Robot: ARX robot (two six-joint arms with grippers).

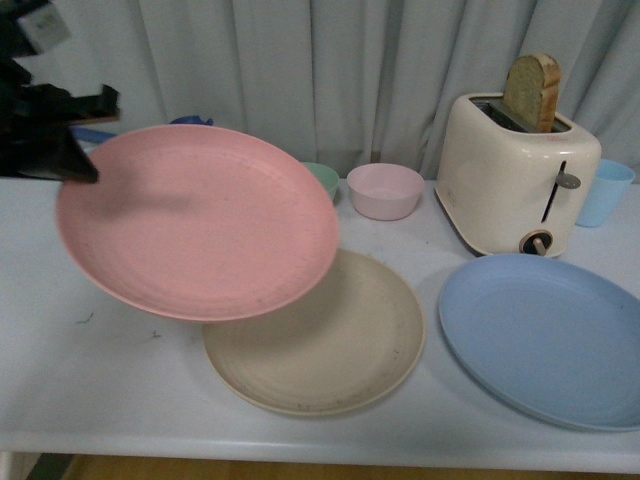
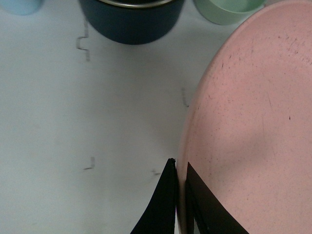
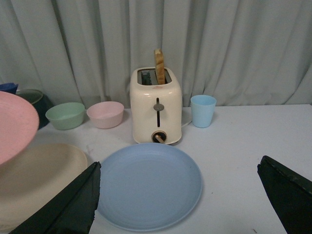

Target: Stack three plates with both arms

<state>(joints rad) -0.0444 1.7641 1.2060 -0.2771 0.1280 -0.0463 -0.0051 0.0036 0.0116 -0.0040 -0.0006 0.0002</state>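
The left hand (image 2: 181,207) pinches the rim of the pink plate (image 1: 195,220), a grip clear only from its wrist. The plate hangs beyond that hand, over the cream-beige plate (image 1: 330,350). The right hand (image 3: 179,170), seen only from its own wrist, is spread wide, with the light blue plate (image 3: 148,183) lying on the bench (image 1: 100,380) just ahead.
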